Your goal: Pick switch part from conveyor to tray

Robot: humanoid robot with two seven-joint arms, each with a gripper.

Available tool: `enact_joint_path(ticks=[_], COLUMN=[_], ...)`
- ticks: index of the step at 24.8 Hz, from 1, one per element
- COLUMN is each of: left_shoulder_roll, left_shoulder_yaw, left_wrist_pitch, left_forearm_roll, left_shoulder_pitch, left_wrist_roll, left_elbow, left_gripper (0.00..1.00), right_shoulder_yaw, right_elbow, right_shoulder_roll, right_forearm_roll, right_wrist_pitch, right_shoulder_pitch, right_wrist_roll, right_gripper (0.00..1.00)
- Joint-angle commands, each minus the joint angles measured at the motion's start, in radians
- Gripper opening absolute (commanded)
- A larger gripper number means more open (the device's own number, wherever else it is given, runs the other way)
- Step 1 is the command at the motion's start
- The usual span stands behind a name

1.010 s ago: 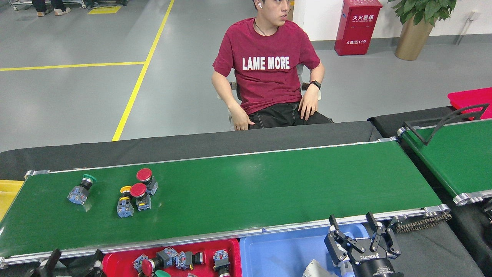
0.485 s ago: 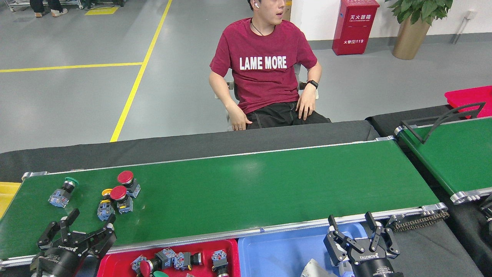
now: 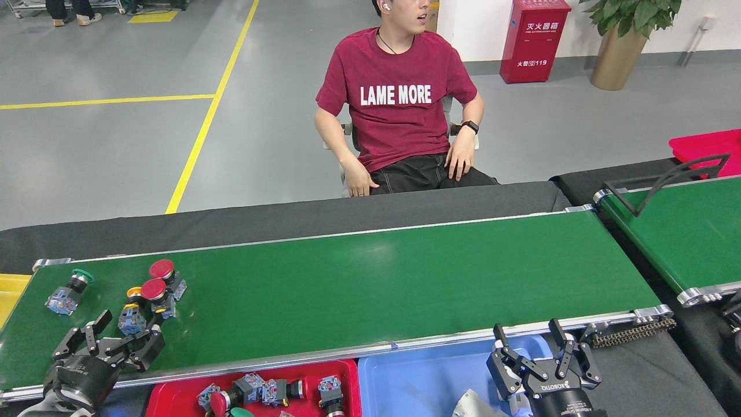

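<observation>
The long dark-green conveyor (image 3: 359, 284) carries several switch parts at its left end: a green-capped one (image 3: 68, 292), a yellow-capped one (image 3: 131, 315) and two red-capped ones (image 3: 156, 292) bunched together. My left gripper (image 3: 124, 329) hovers open over the belt's near left corner, its fingertips just below the yellow-capped switch, with nothing held. The red tray (image 3: 173, 394) at the bottom holds several switch parts. Over the blue tray (image 3: 417, 382) my right gripper (image 3: 529, 337) stands open and empty.
A person in a red shirt (image 3: 399, 110) sits behind the conveyor. A second green belt (image 3: 689, 231) with a black angled bracket lies at the right. A yellow bin (image 3: 8, 292) edges in at the left. The black drive chain (image 3: 634, 333) runs at the conveyor's right end.
The switch parts have travelled left along the belt. My left gripper came up into view at the lower left and closed in on the yellow-capped switch. The right gripper stayed put.
</observation>
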Motion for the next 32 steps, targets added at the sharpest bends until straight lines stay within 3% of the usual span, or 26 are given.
enact_joint_path(ticks=[1,6,17,18,21,25,30,32], left_shoulder_roll=[0.014,0.014,0.019,0.019,0.011,0.005,0.008,0.006], left_shoulder_yaw=[-0.002,-0.019,-0.020,-0.022,-0.048,-0.059,-0.077,-0.077], left_wrist_pitch=[-0.008,-0.007,0.076,0.102,0.156,0.296,0.357,0.352], left_forearm_roll=[0.000,0.003,-0.002,-0.002,0.006,0.005,0.006,0.012], left_shoulder_pitch=[-0.015,-0.021,-0.140,-0.151,-0.163,-0.213,-0.291,-0.292], left_wrist_roll=[0.004,0.004,0.004,0.009,0.015,0.026,0.027,0.027], left_elbow=[0.001,0.031,0.140,0.162,0.206,0.271,0.327,0.324], left_gripper=[1.00,1.00,0.99,0.91,0.35,0.33,0.33,0.24], right_shoulder_yaw=[0.000,0.002,0.014,0.014,0.014,0.014,0.014,0.014], right_elbow=[-0.015,-0.015,-0.010,-0.008,-0.008,-0.008,-0.007,-0.007], right_shoulder_roll=[-0.010,-0.010,-0.010,-0.010,-0.010,-0.010,-0.010,-0.010], right_forearm_roll=[-0.002,-0.002,-0.002,-0.002,-0.002,-0.002,-0.002,-0.002], right_wrist_pitch=[-0.003,-0.005,-0.003,-0.003,-0.003,-0.003,-0.003,-0.003], right_shoulder_pitch=[-0.008,-0.006,-0.006,-0.006,-0.005,-0.006,-0.005,-0.005], right_wrist_roll=[-0.009,-0.024,-0.026,-0.026,-0.026,-0.026,-0.026,-0.026], right_gripper=[0.98,0.98,0.98,0.98,0.98,0.98,0.98,0.98])
